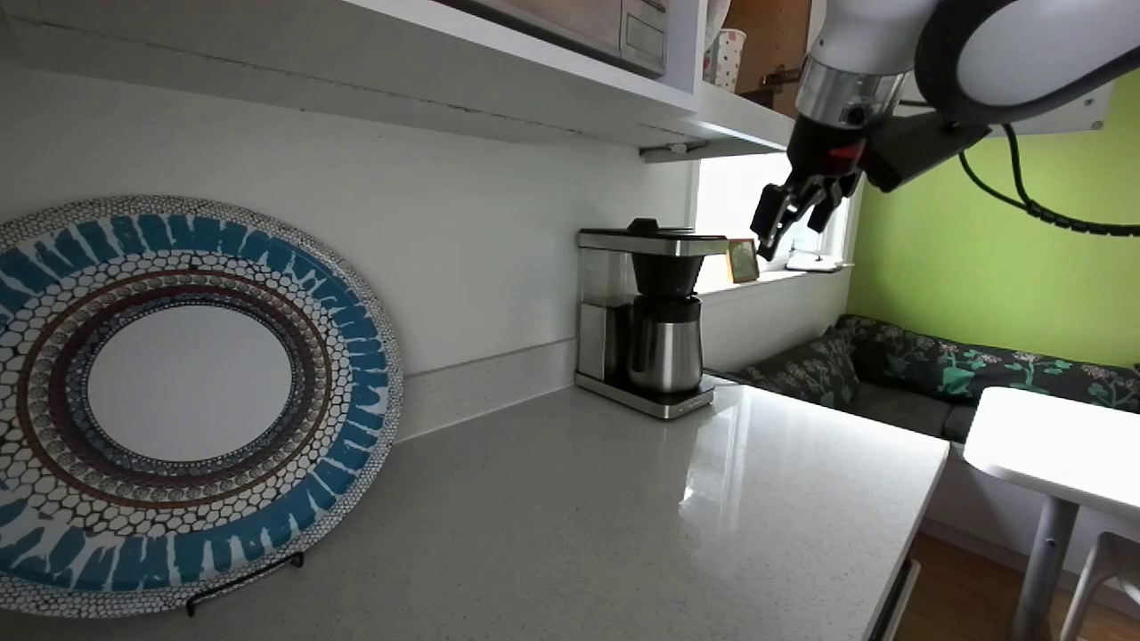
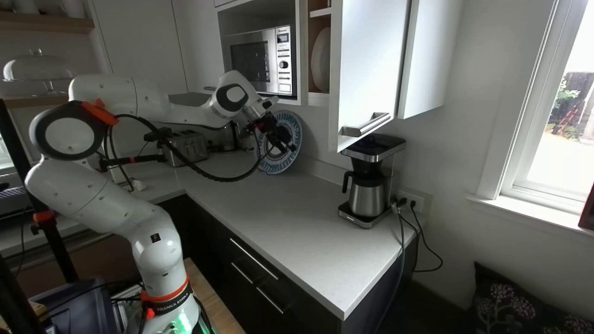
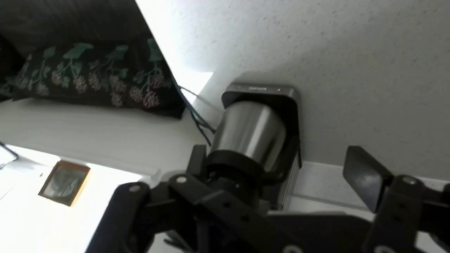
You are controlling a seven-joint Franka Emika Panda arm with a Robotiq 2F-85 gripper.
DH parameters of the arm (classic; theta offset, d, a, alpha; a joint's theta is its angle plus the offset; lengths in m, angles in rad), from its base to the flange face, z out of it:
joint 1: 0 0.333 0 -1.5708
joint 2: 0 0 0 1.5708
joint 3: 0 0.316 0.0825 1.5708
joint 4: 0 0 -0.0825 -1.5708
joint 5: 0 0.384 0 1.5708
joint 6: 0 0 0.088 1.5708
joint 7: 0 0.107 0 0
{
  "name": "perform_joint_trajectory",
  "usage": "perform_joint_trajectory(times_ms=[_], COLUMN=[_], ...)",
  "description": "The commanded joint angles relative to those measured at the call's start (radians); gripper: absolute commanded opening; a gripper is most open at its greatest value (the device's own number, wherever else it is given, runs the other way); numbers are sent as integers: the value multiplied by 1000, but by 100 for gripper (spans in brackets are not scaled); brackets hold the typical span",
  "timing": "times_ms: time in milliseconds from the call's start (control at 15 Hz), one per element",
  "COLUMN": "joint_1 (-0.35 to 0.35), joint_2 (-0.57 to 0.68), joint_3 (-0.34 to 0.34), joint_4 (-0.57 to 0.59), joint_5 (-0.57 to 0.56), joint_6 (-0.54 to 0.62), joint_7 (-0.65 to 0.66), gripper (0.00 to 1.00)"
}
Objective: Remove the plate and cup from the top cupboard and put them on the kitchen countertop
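Observation:
The top cupboard [image 1: 744, 116] is open with its wood-coloured interior showing; it also appears in an exterior view [image 2: 318, 99]. The plate [image 2: 321, 59] stands on edge inside it, partly hidden by the open door. The cup [image 1: 728, 59], pale with reddish spots, is inside near the cupboard's edge; it is hidden in the other views. My gripper [image 1: 791, 233] hangs in the air below and in front of the cupboard, above the kitchen countertop [image 1: 579, 516]; it also shows in an exterior view [image 2: 288, 148]. In the wrist view its fingers [image 3: 281, 165] are spread, open and empty.
The coffee maker [image 1: 650, 329] stands on the countertop against the wall, below the cupboard. The cupboard door [image 2: 371, 69] is swung open with a metal handle. A microwave [image 2: 260, 60] sits in an adjoining bay. A large blue-rimmed decorative plate [image 1: 187, 383] leans on a stand.

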Motion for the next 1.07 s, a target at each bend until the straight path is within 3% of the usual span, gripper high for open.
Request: perform_joint_trajectory(times_ms=[0,600,1000], joint_1=[-37,-9,-30], joint_2=[-20,-13,-41], joint_3=[33,16,-19], joint_4=[55,87,204], joint_5=[-101,-92,-133], joint_6=[11,0,-5], joint_7=[34,13,-77], gripper=[100,100,100])
